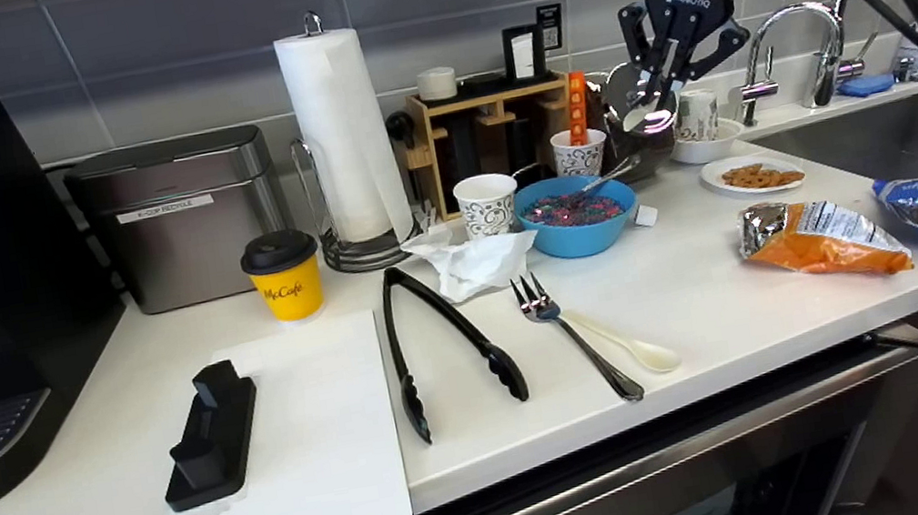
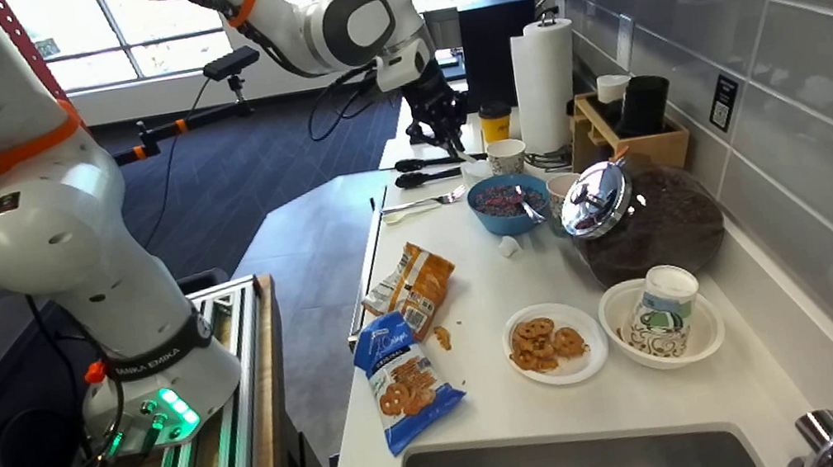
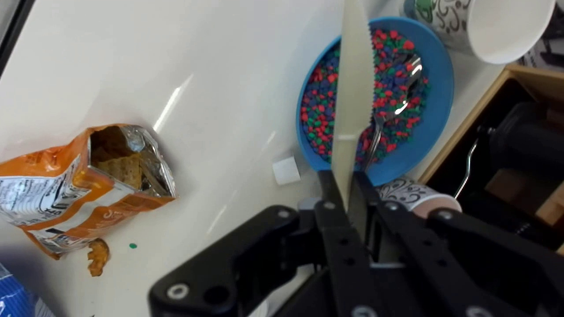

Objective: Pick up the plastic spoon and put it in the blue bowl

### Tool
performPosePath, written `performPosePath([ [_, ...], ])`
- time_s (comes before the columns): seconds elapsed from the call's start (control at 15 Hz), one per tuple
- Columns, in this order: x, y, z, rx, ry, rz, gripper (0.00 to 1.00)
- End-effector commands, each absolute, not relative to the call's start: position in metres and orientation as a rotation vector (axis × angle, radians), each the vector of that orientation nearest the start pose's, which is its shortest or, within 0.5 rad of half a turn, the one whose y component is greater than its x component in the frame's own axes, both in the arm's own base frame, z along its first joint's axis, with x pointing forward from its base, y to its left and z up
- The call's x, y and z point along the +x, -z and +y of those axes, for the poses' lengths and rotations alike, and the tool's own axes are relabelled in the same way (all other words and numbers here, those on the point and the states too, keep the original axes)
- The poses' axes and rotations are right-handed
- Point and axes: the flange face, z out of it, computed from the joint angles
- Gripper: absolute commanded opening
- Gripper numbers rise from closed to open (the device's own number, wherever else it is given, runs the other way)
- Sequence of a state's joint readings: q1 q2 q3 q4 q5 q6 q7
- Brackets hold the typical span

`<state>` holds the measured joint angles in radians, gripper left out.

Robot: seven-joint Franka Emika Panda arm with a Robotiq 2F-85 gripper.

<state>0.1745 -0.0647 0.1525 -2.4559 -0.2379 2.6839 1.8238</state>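
Cream plastic knife [image 3: 352,105] clasped in mid-air, plastic spoon [image 1: 637,349] down on the desk [image 1: 704,292]

The end effector [image 3: 343,181] grasps the knife by its handle, jaws drawn together on it. In the wrist view the serrated blade points away from the jaws and passes in front of the blue bowl [image 3: 440,97]. That bowl stands upright on the desk, holding small red, green and dark blue pieces [image 3: 318,121]; a metal spoon [image 3: 376,138] leans in it, its handle reaching over the rim.

The plastic spoon lies flat on the desk, outside the bowl and just beside a metal fork [image 1: 591,352]; whether the two touch I cannot tell. In an exterior view, black tongs [image 1: 444,309] lie spread apart, and a crumpled white napkin [image 1: 479,265] sits between them and the bowl. A patterned paper cup [image 1: 488,209] stands upright near the bowl.

In the wrist view an orange bag [image 3: 83,189] lies with its mouth gaping and chips [image 3: 121,169] showing inside. A small white block [image 3: 286,171] rests on the desk between bag and bowl. In an exterior view a white plate [image 2: 580,366] bears brown snacks [image 2: 541,346], a blue packet [image 2: 408,389] lying near it.
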Motion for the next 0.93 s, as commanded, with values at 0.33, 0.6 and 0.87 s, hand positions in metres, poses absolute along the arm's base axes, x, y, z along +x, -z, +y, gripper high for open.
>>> performPosePath([
  [0.33,0.497,-0.325,0.182,-2.241,0.687,2.005,0.03],
  [0.6,0.499,-0.293,0.218,-2.371,0.7,1.97,0.03],
  [0.87,0.496,-0.294,0.215,-2.423,0.671,1.907,0.13],
])
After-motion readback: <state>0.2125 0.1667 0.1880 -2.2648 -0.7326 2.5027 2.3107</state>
